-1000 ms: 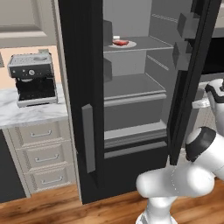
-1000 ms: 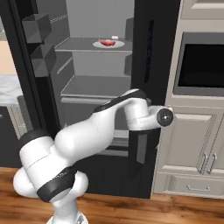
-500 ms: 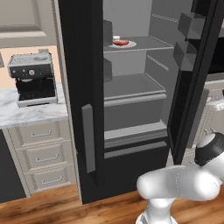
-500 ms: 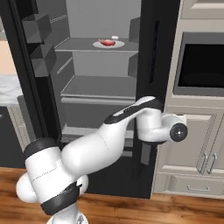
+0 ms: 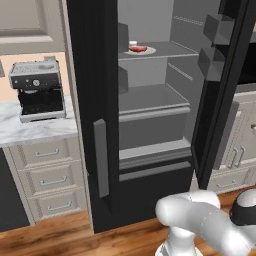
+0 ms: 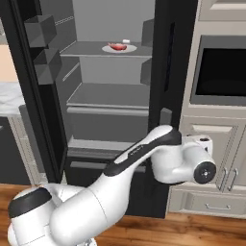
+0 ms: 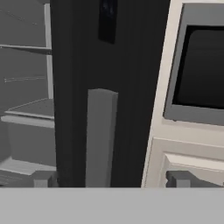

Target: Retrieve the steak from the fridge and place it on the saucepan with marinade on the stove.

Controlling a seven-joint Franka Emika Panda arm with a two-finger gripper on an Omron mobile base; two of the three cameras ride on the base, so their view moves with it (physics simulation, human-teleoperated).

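- Hand view, nearest things first: the two small dark tips of the end effector (image 7: 111,178) stand well apart at the bottom of the picture, with the grey vertical bar handle (image 7: 100,138) of the fridge's right door rising between them. The tips touch neither the handle nor anything else, so the end effector is spread wide and carries nothing.
- Right base view shows the white arm bent low, with its wrist beside the lower part of that right door (image 6: 173,67), in front of the cream cabinets (image 6: 211,192) under the built-in oven (image 6: 222,67).
- Next out is the fridge (image 5: 92,100) itself: both doors stand swung aside and the grey shelved interior is exposed, so the opening step looks done.
- Farther back and higher, the steak (image 6: 116,46) lies on a round white plate (image 6: 129,49) on the upper shelf (image 6: 86,48), deep inside and well above the wrist. In the left base view the steak (image 5: 138,48) sits at the same spot, untouched.
- Off to the left, a coffee machine (image 5: 37,90) stands on the marble countertop (image 5: 30,131); it plays no part.
- Judged progress: early. Still left are reaching up to the shelf, gripping the meat, withdrawing it, travelling to the stove and laying it in the saucepan with marinade.
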